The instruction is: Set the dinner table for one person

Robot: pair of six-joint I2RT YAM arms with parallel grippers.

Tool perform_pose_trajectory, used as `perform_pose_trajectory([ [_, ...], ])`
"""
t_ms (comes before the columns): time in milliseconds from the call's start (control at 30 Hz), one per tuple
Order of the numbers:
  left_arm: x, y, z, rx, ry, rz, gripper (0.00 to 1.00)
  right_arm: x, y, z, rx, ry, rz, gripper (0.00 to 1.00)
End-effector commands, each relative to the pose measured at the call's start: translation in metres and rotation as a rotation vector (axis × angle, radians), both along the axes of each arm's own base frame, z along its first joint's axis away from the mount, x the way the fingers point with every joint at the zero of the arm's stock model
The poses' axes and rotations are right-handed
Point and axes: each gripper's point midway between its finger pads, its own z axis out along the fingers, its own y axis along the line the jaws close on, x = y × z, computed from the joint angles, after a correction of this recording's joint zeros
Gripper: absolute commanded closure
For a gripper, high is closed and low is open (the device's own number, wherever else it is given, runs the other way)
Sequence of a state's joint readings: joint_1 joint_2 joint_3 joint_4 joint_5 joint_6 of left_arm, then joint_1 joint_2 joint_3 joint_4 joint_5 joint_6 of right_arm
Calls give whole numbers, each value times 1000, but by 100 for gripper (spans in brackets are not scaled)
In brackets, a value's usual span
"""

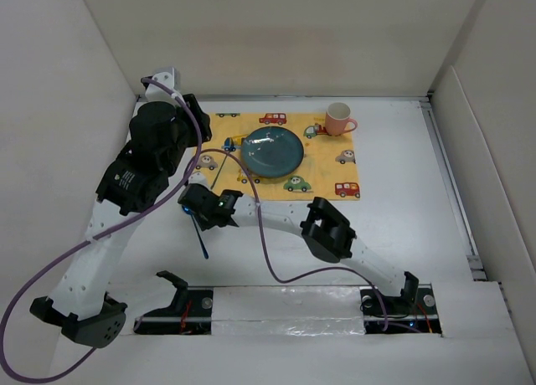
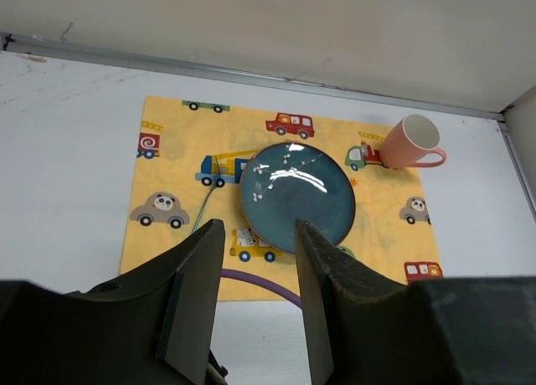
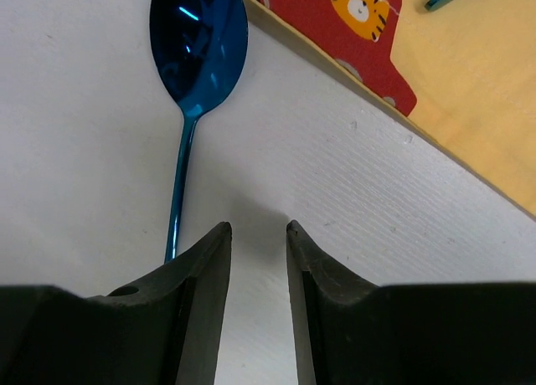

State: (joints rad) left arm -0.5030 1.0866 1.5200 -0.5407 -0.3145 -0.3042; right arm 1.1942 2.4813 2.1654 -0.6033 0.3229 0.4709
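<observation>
Hovering my right gripper [image 3: 255, 228], jaws parted and empty, beside the blue spoon [image 3: 198, 50] lying near-left of the mat [image 3: 477, 109], I judge pickup intended; left gripper [image 2: 258, 226] likewise parted, empty.

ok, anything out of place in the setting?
Blue spoon lies on the bare dinner table, off the mat's near-left corner, beside the right gripper. Plate and mug sit on the mat.

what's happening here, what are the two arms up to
A blue plate sits on the yellow mat, a pink mug at its far right corner. The right arm's fingers are low over the white table, apart and empty, beside a blue spoon lying off the mat. The left arm's fingers hang open above.
</observation>
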Motion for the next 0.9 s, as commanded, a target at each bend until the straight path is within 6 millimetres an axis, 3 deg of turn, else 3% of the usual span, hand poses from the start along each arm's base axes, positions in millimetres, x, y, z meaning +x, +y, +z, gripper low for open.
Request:
perform_pose_trajectory([
  [0, -5, 2, 17, -22, -60, -7, 64, 4, 15, 39, 87, -35, -12, 61],
  [233, -2, 0, 17, -18, -56, -12, 64, 2, 36, 62, 189, -36, 31, 61],
  [267, -3, 0, 17, -15, -58, -13, 64, 1, 35, 48, 161, -20, 35, 60],
  [567, 0, -4, 10, -11, -44, -25, 64, -8, 50, 17, 135, 17, 84, 60],
  [733, -1, 0, 12, -6, -48, -9, 64, -10, 39, -19, 54, 42, 78, 60],
  [800, 0, 2, 14, -2, -53, 4, 64, -11, 31, -33, 18, 48, 70, 64],
  [867, 0, 6, 21, 0, -68, 19, 64, -11, 24, -35, -12, 21, 44, 78],
])
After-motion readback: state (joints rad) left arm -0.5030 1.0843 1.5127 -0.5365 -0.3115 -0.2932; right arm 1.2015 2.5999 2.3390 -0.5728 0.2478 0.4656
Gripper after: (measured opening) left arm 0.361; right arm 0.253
